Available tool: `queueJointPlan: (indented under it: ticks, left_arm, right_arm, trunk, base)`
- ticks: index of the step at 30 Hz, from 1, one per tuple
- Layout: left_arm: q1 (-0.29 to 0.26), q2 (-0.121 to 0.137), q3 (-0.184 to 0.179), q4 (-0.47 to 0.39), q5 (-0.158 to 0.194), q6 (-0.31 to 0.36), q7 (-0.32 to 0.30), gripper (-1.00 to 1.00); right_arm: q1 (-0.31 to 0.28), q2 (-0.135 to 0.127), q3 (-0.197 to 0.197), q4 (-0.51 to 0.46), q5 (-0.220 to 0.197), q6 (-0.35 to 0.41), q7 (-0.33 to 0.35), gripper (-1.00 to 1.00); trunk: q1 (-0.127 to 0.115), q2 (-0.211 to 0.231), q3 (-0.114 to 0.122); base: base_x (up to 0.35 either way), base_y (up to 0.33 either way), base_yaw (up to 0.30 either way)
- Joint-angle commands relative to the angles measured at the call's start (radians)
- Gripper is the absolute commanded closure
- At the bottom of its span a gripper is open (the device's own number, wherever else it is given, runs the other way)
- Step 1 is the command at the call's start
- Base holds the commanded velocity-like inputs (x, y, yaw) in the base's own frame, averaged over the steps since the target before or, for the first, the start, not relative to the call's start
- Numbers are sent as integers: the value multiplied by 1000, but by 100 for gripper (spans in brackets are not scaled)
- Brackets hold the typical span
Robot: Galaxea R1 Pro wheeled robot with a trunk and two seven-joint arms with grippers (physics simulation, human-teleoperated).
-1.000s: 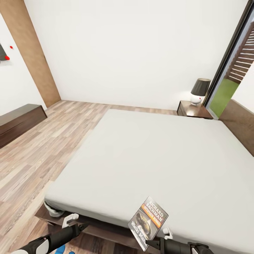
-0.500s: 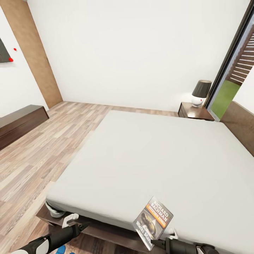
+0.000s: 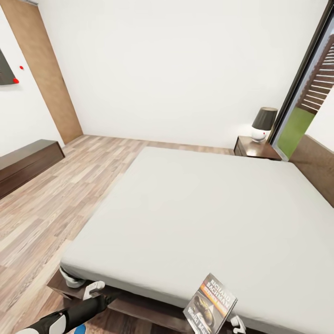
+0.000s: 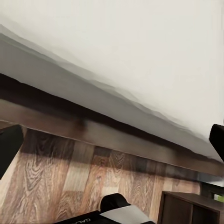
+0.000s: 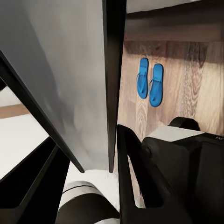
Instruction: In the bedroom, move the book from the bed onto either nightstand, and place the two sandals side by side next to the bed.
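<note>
Now lower in view, the book (image 3: 210,305) clenched in right claw (image 5: 112,154), left claw (image 3: 95,288) unclear.

Bed (image 3: 195,208): covered in matt, smooth pale cloth; frame of dark wood. Floor (image 3: 55,195): grained wood planks. Nightstand (image 3: 256,149): glossy wood top.
</note>
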Motion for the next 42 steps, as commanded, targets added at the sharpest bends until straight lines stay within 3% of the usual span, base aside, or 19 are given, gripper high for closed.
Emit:
queueJointPlan:
  ticks: [1,4,9,25,35,42]
  left_arm:
    - [-1,-2,-7,0,9,4,-3,-100]
    - [8,-16,-7,0,9,3,-3,-100]
    - [18,-31,-6,0,9,-18,-2,-100]
    - [30,-33,-6,0,10,-45,-1,-100]
    - [30,-33,-6,0,10,-46,-1,-100]
    - [31,-32,-5,-1,9,-88,0,-100]
  right_arm:
    - [0,-1,8,1,-10,-17,1,100]
    - [0,-1,8,3,-9,-71,-4,100]
    - [0,-1,8,4,-9,-91,-8,100]
    - [0,-1,8,4,-9,-93,-8,100]
    - [0,-1,8,5,-9,-93,-6,100]
    - [0,-1,8,5,-9,-93,-7,100]
  trunk:
    - [0,-1,1]
    - [0,-1,5]
    - [0,-1,14]
    - [0,-1,26]
    - [0,-1,27]
    - [0,-1,27]
  base:
    - [0,0,0]
    - [0,0,0]
    - [0,0,0]
    - [0,0,10]
    - [0,0,249]
    - [0,0,291]
